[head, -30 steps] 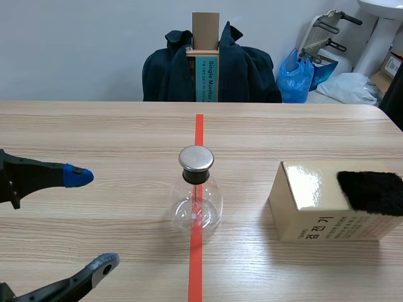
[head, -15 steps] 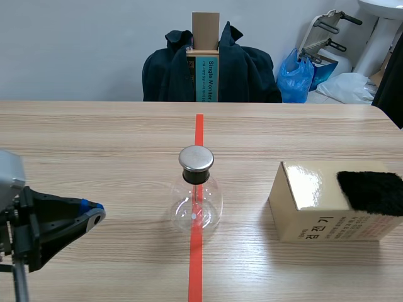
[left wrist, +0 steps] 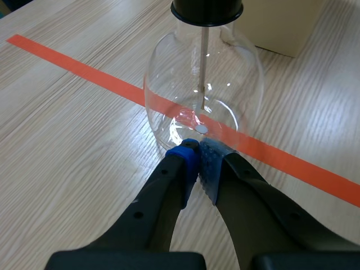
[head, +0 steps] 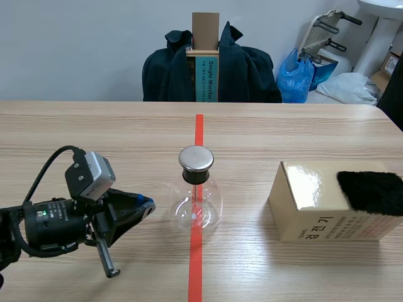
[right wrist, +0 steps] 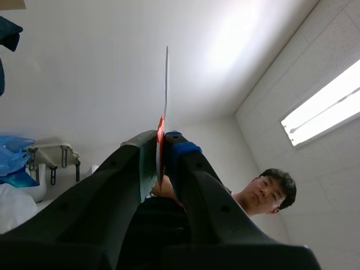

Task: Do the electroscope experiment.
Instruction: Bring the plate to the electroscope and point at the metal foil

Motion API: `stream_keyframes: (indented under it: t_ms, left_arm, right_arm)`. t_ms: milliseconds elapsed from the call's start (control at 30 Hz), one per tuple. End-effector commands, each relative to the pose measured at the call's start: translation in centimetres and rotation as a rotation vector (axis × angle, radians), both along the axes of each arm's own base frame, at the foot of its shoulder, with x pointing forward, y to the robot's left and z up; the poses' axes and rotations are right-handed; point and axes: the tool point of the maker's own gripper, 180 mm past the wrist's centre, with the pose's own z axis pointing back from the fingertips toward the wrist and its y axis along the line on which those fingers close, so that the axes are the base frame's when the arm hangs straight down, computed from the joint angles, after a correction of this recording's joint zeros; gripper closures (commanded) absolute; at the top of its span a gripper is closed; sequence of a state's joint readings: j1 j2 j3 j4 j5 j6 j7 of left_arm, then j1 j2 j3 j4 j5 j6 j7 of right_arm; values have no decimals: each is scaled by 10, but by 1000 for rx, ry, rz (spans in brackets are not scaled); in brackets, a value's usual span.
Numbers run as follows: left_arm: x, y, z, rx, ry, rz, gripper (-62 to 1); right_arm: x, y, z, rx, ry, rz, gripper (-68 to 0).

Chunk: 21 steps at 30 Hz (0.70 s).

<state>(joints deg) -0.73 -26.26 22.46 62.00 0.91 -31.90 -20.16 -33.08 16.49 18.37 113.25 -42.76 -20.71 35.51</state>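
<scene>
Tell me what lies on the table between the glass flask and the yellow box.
Nothing: in the scene view only bare wooden table separates the glass flask from the yellow box.

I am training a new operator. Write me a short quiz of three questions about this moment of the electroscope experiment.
1. True or false: the left end effector is open around the flask.
2. What does the right end effector hold? A) a thin sheet B) a spoon C) nothing
3. Fill in: the black cloth lies on the ___.

Key: 1 false: it is shut, with its tips at the flask's base. 2 A. 3 box.
</scene>
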Motion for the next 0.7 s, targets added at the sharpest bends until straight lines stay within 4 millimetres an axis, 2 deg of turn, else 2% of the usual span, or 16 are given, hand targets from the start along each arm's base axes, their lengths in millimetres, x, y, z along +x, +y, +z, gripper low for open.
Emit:
stream_keyframes:
  t_ms: [0, 267, 533, 667]
  left_arm:
    - [4, -4, 7, -18, -31, 8, -19]
    - [5, -4, -10, 28, -31, 37, -19]
    - [6, -3, -10, 27, -31, 38, -19]
    - [6, -3, -10, 27, -31, 38, -19]
  right_arm:
    - [-1, 12, 4, -5, -21, 31, -8]
    - [-3, 58, -14, 42, 32, 150, -8]
    - [-9, 102, -30, 55, 46, 233, -8]
    - [-9, 116, -49, 41, 71, 249, -8]
